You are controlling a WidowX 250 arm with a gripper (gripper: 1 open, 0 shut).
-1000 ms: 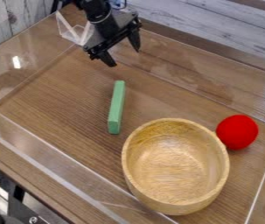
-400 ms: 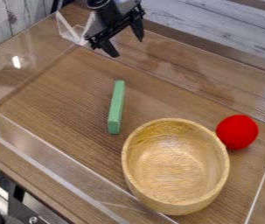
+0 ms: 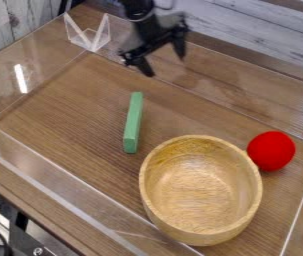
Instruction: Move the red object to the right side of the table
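The red object is a small round bright-red ball resting on the brown wood-grain table near its right wall, just right of a wooden bowl. My gripper hangs at the far top centre of the table, well away from the ball, up and to its left. Its dark fingers stand apart with nothing between them, so it is open.
A large wooden bowl sits at the front right, close beside the ball. A flat green bar lies in the middle. Clear acrylic walls ring the tabletop, and a small clear stand sits at the back left.
The gripper has moved to the right along the back of the table, still open. The ball, bowl and bar have not moved.
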